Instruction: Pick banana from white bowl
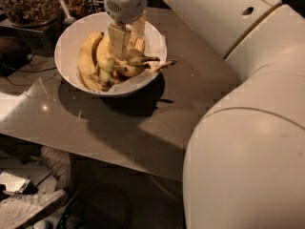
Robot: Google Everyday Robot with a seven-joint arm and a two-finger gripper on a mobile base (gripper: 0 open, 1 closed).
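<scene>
The white bowl (66, 68) stands at the far left of the grey table (143, 123) and holds several yellow bananas. My gripper (128, 49) reaches straight down into the bowl from above. Its fingers (119, 38) stand on either side of one plump curved banana (137, 59) at the right of the pile, and they are still part open. That banana's dark stem points right. Another banana's stem (164, 63) sticks out over the bowl's right rim. Longer bananas (86, 56) lie along the bowl's left side.
A clear glass jar of nuts (28, 4) and a spoon (64, 11) stand behind the bowl at the back left. My white arm (248, 128) fills the right side. The table's front edge runs above a floor with a white shoe (28, 209) and cables.
</scene>
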